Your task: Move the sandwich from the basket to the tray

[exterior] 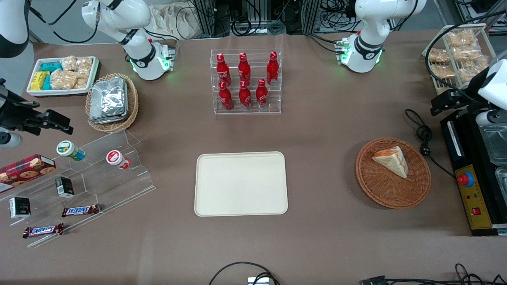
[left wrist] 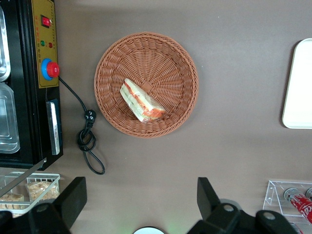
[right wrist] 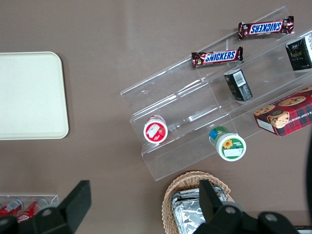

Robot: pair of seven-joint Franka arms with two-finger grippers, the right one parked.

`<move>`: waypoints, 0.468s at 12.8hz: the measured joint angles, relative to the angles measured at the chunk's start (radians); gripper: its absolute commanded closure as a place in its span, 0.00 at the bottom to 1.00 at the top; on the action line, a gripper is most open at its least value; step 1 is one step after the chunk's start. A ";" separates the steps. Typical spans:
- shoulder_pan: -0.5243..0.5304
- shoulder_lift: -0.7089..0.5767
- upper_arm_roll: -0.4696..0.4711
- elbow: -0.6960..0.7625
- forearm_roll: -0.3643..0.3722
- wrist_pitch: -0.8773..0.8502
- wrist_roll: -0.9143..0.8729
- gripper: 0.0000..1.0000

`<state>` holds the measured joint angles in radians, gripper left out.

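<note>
The sandwich (exterior: pixel 392 160), a pale wedge with red-orange filling on its edge, lies in the round reddish-brown wicker basket (exterior: pixel 380 194) toward the working arm's end of the table. Both also show in the left wrist view, the sandwich (left wrist: pixel 141 101) in the basket (left wrist: pixel 170 58). The cream tray (exterior: pixel 241 184) lies flat and bare mid-table, beside the basket; its edge shows in the left wrist view (left wrist: pixel 300 87). My left gripper (exterior: pixel 445 103) hangs high above the table, farther from the front camera than the basket. It (left wrist: pixel 140 187) is open and holds nothing.
A black machine (exterior: pixel 471 190) with a red button and a coiled cable (exterior: pixel 422 134) lie beside the basket. A rack of red bottles (exterior: pixel 245 81) stands farther back than the tray. A clear stepped shelf (exterior: pixel 99 174), a foil-packet basket (exterior: pixel 113 101) and a snack bin (exterior: pixel 63 75) sit toward the parked arm's end.
</note>
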<state>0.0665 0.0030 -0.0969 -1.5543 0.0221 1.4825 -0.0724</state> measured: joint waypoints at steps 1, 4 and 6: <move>0.000 0.000 0.000 0.000 0.000 -0.002 0.000 0.00; 0.002 0.001 0.006 0.000 0.000 -0.005 0.000 0.00; 0.003 0.010 0.011 -0.003 0.001 -0.004 -0.005 0.00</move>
<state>0.0694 0.0131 -0.0854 -1.5572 0.0236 1.4782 -0.0771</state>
